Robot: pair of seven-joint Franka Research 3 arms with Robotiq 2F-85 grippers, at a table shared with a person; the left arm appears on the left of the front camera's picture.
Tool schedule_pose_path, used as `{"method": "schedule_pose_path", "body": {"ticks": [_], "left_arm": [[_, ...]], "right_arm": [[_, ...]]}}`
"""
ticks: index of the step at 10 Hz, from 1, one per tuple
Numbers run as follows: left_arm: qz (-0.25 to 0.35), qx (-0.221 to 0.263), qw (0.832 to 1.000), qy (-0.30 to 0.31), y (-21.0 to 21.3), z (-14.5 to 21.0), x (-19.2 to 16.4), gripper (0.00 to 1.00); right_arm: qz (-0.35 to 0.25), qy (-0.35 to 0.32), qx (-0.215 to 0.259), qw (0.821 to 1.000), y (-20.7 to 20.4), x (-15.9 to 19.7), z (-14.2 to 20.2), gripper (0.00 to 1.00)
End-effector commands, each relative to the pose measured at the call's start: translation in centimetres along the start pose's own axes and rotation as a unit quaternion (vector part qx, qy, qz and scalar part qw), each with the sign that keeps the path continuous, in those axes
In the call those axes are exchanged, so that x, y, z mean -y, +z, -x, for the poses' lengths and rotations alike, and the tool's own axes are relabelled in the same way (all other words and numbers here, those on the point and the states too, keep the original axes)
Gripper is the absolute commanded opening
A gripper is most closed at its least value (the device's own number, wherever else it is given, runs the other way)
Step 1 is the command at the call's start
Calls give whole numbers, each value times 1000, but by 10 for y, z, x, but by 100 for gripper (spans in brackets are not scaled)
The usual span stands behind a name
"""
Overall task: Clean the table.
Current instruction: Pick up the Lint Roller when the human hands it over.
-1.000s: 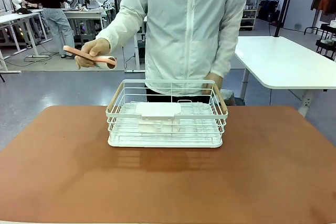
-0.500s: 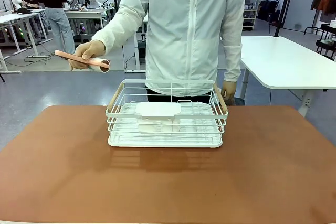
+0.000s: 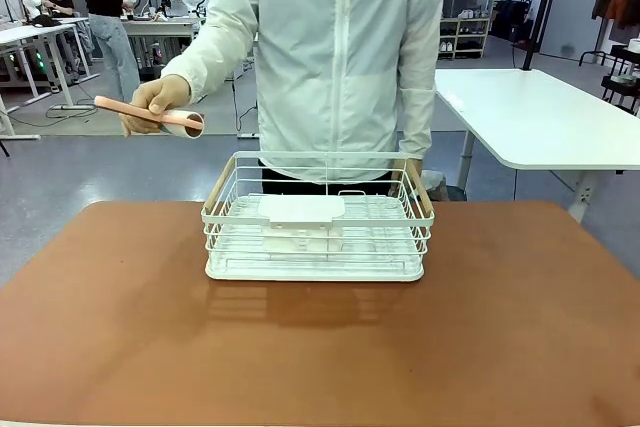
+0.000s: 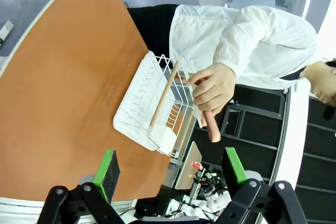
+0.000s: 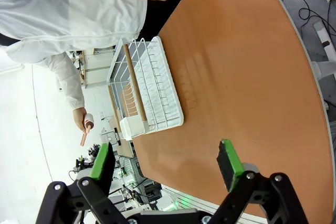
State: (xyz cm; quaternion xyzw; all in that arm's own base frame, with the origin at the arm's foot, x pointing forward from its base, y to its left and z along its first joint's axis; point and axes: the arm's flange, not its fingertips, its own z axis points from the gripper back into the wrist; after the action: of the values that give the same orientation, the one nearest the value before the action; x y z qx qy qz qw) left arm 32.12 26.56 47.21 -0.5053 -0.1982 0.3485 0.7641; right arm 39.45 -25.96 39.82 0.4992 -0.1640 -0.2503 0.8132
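The reddish-brown table [image 3: 320, 347] stretches across the front view, bare except for a white wire basket [image 3: 222, 215] with wooden handles toward its far side. Behind the basket stands a person in a white jacket, whose hand [image 3: 160, 97] holds a pink-handled lint roller [image 3: 150, 111] in the air left of the basket. My left gripper [image 4: 170, 170] is open above the table [image 4: 63, 77], with the basket [image 4: 137, 103] and roller [image 4: 212, 129] ahead of it. My right gripper [image 5: 164, 163] is open over the table [image 5: 236, 77], well back from the basket [image 5: 157, 93].
A white plastic block [image 3: 300, 211] lies inside the basket. A white-topped table [image 3: 540, 117] stands behind on the right. Other people and workbenches are far off at the back left. Bare tabletop lies in front of the basket and to its left and right.
The person has shifted slightly left, and the hand with the lint roller has moved left and a little farther from the basket. The basket has not moved.
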Motion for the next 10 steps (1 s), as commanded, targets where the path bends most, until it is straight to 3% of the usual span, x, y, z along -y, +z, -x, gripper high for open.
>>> {"method": "schedule_pose_path", "body": {"ticks": [1, 3, 5, 10], "left_arm": [[-38, 21, 998, 44, -11, 23, 42, 100], [-56, 37, 995, 70, -40, 39, 79, 100], [-71, 41, 993, 88, -71, 59, 91, 100], [-47, 93, 988, 117, -134, 103, 95, 100]], "right_arm": [[-4, 4, -1, 1000, 2, -2, 2, 100], [-4, 4, -1, 1000, 2, -2, 2, 100], [-4, 4, -1, 1000, 2, -2, 2, 100], [-4, 4, -1, 1000, 2, -2, 2, 100]]}}
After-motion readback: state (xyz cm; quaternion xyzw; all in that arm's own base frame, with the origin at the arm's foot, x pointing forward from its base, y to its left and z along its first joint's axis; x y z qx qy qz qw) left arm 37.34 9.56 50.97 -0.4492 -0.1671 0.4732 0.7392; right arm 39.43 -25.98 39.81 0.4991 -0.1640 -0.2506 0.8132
